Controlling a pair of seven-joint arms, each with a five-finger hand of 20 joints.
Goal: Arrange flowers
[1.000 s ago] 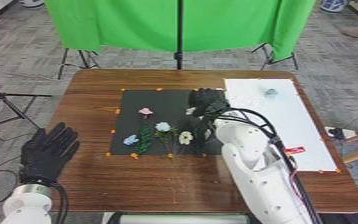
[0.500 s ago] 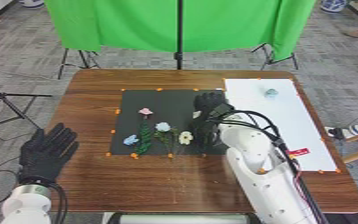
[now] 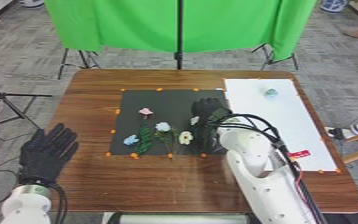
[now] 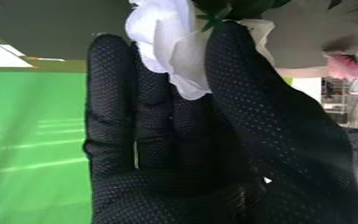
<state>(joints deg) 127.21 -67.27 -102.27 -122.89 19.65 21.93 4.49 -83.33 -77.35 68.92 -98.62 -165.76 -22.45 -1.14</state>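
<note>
Right wrist view shows the right robot hand (image 4: 175,190) with its fingers straight and the thumb apart from them. White petals of a flower (image 4: 158,45) are seen at the gap between, just beside the thumb tip; no firm grip can be seen. In head view, this hand is placed along the right part of the black mat (image 3: 162,97), probably to set the white flower down in the row with the others. To the left of it, a cream flower (image 3: 186,137), a pale blue-white flower (image 3: 163,127), a pink flower (image 3: 146,111) and a blue flower (image 3: 131,140) are laid on the mat. Their heads are set at different heights, perhaps for a balanced arrangement. The left robot hand (image 3: 49,147) is held raised, fingers extended, at the table's (image 3: 149,185) left side, likely kept away from the work. Farther right, a white board (image 3: 255,120) is placed, with a small pale green-blue object (image 3: 270,92) on it.
</note>
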